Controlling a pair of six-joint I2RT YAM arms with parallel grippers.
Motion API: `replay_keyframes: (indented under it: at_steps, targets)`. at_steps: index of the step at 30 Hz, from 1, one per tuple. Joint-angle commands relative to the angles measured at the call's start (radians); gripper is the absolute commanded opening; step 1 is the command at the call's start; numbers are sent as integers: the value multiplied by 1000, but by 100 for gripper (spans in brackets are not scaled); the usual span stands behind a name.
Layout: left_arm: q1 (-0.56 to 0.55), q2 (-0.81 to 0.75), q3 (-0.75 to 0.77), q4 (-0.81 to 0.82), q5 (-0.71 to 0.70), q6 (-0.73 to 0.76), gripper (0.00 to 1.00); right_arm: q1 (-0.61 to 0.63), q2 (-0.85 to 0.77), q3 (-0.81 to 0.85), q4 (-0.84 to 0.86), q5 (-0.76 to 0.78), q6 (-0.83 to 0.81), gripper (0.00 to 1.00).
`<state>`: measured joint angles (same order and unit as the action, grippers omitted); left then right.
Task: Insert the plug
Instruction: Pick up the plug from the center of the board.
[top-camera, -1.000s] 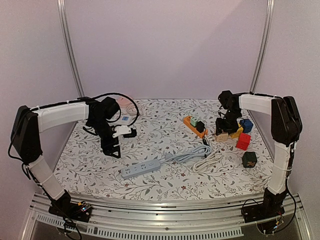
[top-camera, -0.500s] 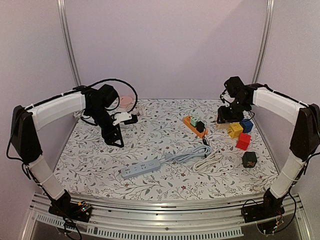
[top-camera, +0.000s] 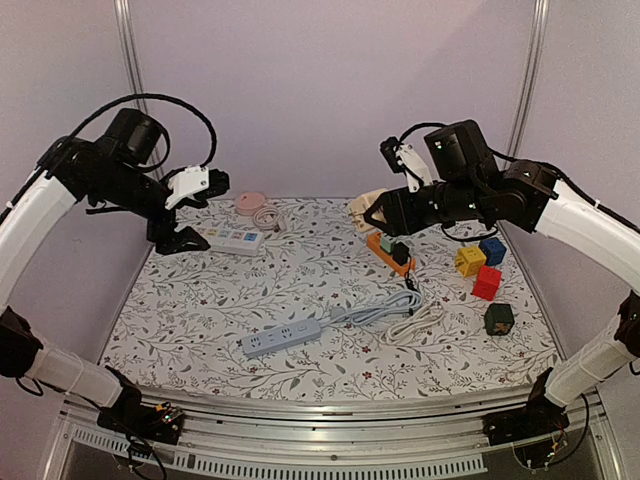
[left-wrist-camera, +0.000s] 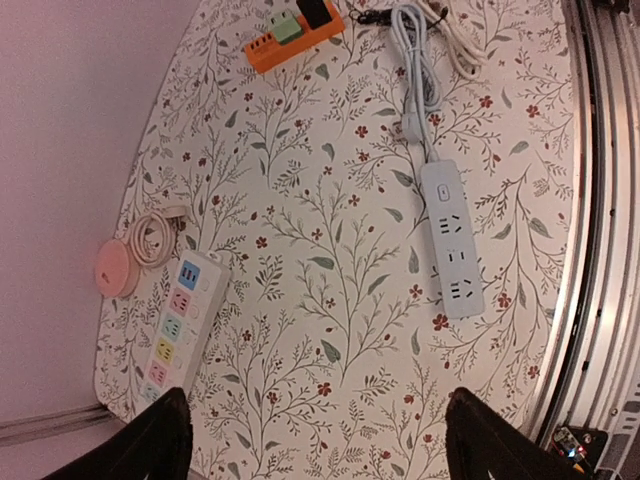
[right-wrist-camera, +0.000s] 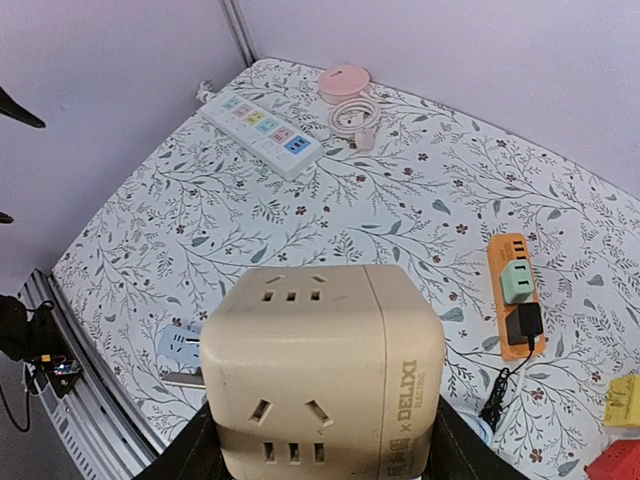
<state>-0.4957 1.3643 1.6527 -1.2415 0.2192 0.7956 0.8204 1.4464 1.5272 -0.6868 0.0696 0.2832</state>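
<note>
Cube adapter (right-wrist-camera: 320, 370) hangs high above the desk, clamped in the right hand (right-wrist-camera: 318, 448). Left hand (left-wrist-camera: 318, 440) is spread apart and empty. Best approach: lower squarely over the white power strip (top-camera: 281, 338) near the front edge, prongs aligned, with the strip steadied.

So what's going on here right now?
The right gripper holds a beige cube socket high above the table. The left gripper is open and empty, raised over the back left. The grey power strip lies near the front edge with its sockets free; the cube socket is not yet plugged into anything.
</note>
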Motion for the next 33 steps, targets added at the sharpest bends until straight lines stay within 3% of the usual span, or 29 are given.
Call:
replay_keyframes:
  at_steps: [1, 4, 7, 9, 14, 19, 29, 33]
  targets:
    - [-66, -160, -100, 33, 72, 67, 88, 100, -34, 13, 129, 33, -5, 0]
    - [-232, -328, -292, 345, 6, 44, 89, 166, -17, 20, 146, 53, 18, 0]
    - [-427, -475, -553, 769, -188, 180, 99, 233, -9, 18, 175, 66, 14, 0]
    - [-496, -462, -624, 886, -241, 236, 99, 252, -10, 6, 207, 46, 27, 0]
    - [-531, -322, -590, 957, -263, 151, 100, 287, -13, -32, 280, 42, 69, 0]
    - [-546, -223, -591, 1212, -351, 160, 100, 299, 3, -21, 288, 45, 87, 0]
    - [-546, -187, -558, 1220, -247, 122, 99, 299, 23, 8, 287, -19, 82, 0]
    - [-546, -178, -540, 1189, -227, 126, 91, 300, 22, 8, 292, -29, 85, 0]
